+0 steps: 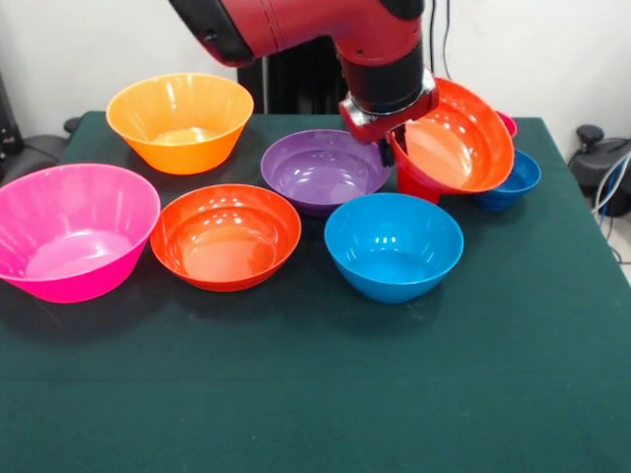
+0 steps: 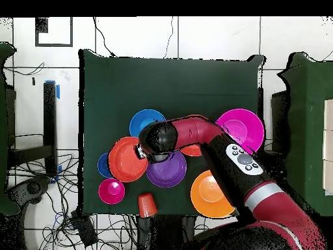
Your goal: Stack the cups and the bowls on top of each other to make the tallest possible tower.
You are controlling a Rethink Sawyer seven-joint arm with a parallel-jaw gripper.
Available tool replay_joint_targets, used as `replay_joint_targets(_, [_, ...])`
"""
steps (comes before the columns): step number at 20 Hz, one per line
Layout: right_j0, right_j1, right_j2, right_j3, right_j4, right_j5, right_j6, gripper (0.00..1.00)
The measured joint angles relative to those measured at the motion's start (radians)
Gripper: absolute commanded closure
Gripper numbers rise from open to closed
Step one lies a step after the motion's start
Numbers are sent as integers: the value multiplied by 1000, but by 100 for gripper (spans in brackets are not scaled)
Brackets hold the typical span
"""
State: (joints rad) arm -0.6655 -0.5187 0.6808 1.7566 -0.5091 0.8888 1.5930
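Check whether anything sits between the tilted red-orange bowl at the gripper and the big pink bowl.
Yes. The purple bowl and the second red-orange bowl stand on the table between the tilted red-orange bowl and the pink bowl. Both are low, so a raised carry would probably clear them.

A glossy red arm point(image 1: 315, 25) is showing black joint housings and a black wrist band; its upper link is wearing a grey oval panel of dark buttons point(image 2: 241, 158) and a silver ring near the base.
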Motion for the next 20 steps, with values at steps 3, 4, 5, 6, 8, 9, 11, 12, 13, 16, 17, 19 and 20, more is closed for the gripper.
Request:
replay_joint_targets(3, [0,10,11,-38,-13,59,-29,100])
replay_joint_targets(4, [0,12,14,-49,-17,75,-37,100])
replay_joint_targets(5, [0,13,15,-54,-19,84,-41,100])
replay_joint_targets(6, [0,14,17,-66,-23,105,-50,100])
replay_joint_targets(8, [0,13,21,-89,-31,148,-63,100])
replay_joint_targets(9, [0,12,23,-99,-32,174,-66,100])
replay_joint_targets(11, [0,9,26,-111,-33,209,-67,100])
replay_joint_targets(12, [-1,4,30,-124,-34,251,-67,100])
replay_joint_targets(13, [-1,2,31,-127,-34,262,-67,100])
replay_joint_targets(16, [-4,-5,36,-135,-36,311,-67,100])
replay_joint_targets(17, [-5,-9,39,-139,-36,334,-67,100])
replay_joint_targets(19, [-7,-13,42,-143,-37,366,-67,100])
replay_joint_targets(20, [-8,-15,44,-146,-37,381,-67,100])
